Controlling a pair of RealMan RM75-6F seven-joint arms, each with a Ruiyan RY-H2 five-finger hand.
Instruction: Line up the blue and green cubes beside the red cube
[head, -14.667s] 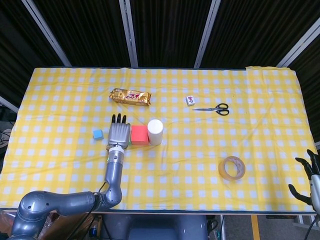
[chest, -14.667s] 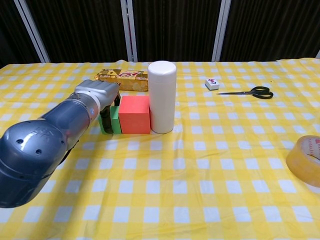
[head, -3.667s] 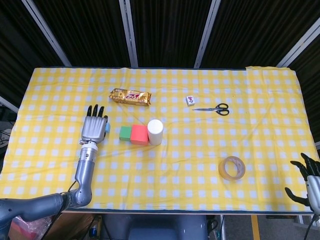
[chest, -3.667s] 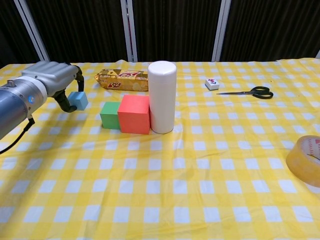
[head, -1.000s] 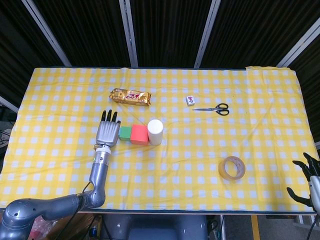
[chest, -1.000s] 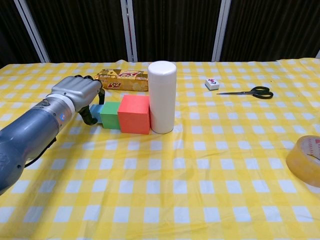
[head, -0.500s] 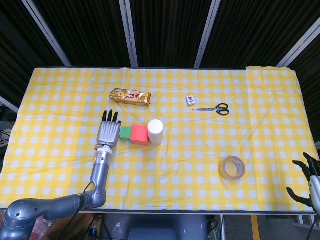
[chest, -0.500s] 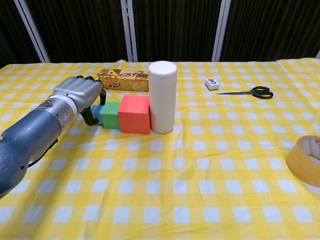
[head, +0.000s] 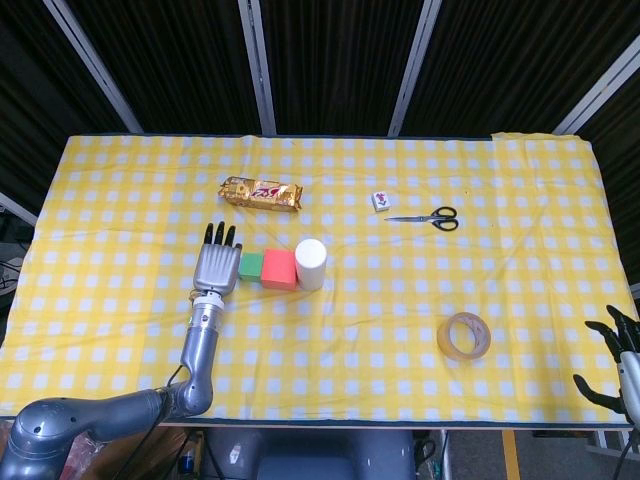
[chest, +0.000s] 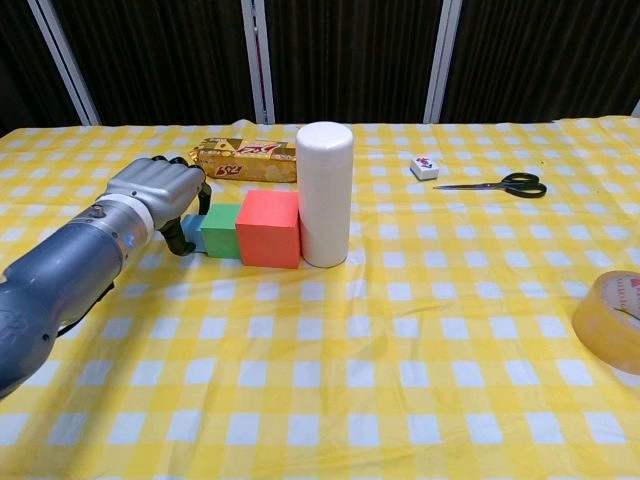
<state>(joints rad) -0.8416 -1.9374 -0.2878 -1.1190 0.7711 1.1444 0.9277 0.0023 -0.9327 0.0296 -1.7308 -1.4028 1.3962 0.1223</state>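
Left robot hand (chest: 158, 186) sits palm-down over the blue cube (chest: 192, 231), fingers curled around it; cube mostly hidden from the head view, only a sliver shows in the chest view, so it reads as gripped but whether it's on the cloth I can't tell. Blue cube is just beside the green cube (chest: 221, 230), on its left; contact between them can't be confirmed. Green cube touches the red cube (chest: 269, 229), and red sits against the white cylinder (chest: 325, 194), upright, on its right. From the head view the row runs left robot hand (head: 216, 266), green cube (head: 250, 266), red cube (head: 278, 269), white cylinder (head: 310, 264), roughly in line across the yellow checked bench (head: 400, 330). Right robot hand (head: 618, 352) is at the bottom right edge of the head view, off the bench, fingers spread, holding nothing. Other items: gold snack pack (head: 261, 193) behind the row, small white tile (head: 380, 201) and scissors (head: 427, 217) toward the far right, tape roll (head: 464, 336) near front right, all well apart from the cubes.
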